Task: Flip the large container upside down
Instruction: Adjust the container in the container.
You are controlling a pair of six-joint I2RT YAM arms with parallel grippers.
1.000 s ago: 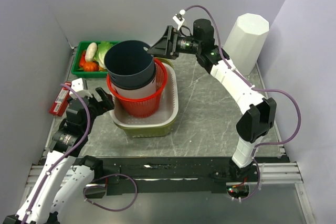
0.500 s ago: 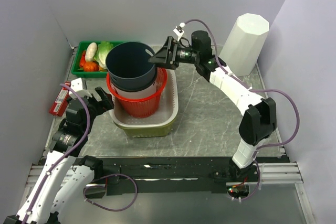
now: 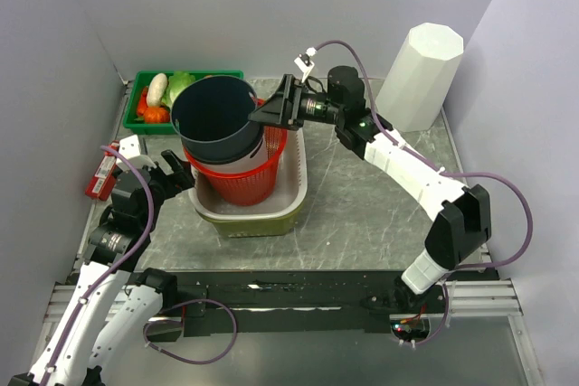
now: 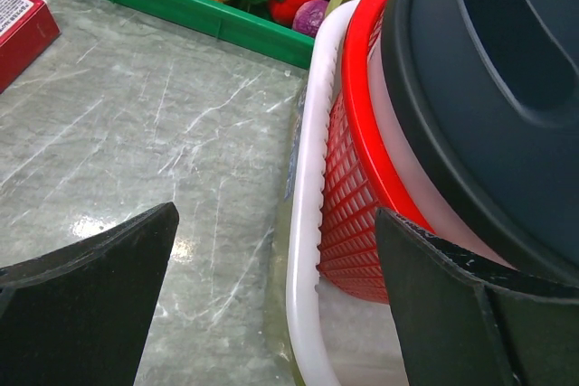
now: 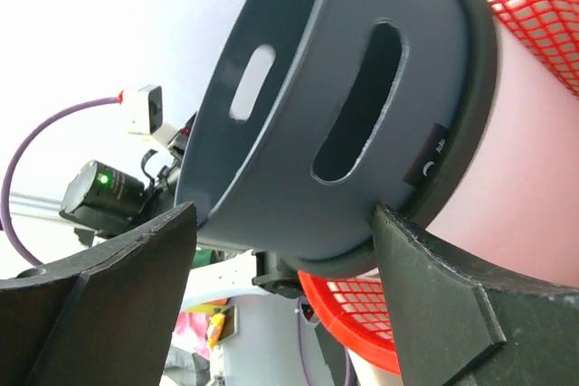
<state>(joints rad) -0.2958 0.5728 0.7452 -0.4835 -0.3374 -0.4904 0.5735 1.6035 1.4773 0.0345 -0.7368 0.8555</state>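
Observation:
The large container (image 3: 217, 110) is a dark grey bucket with slot handles, leaning left on top of a white bucket (image 3: 263, 147) inside a red basket (image 3: 240, 183). My right gripper (image 3: 262, 115) is open and straddles its right rim. In the right wrist view the slotted wall (image 5: 298, 106) runs between the fingers of the right gripper (image 5: 282, 214); the right finger (image 5: 434, 287) touches the thick rim and the left finger stands clear. My left gripper (image 3: 176, 174) is open and empty, low beside the basket. Its wrist view shows the left gripper (image 4: 276, 223) over the tub's rim (image 4: 303, 250).
The red basket sits in a white tub with a green bottom (image 3: 294, 178). A green tray (image 3: 145, 124) of vegetables stands at the back left, a red box (image 3: 101, 174) lies by the left wall, and a tall white faceted container (image 3: 421, 74) stands at the back right.
The right gripper has moved left and down at the dark container's rim, and the container has shifted left and tilted. The left arm has barely moved.

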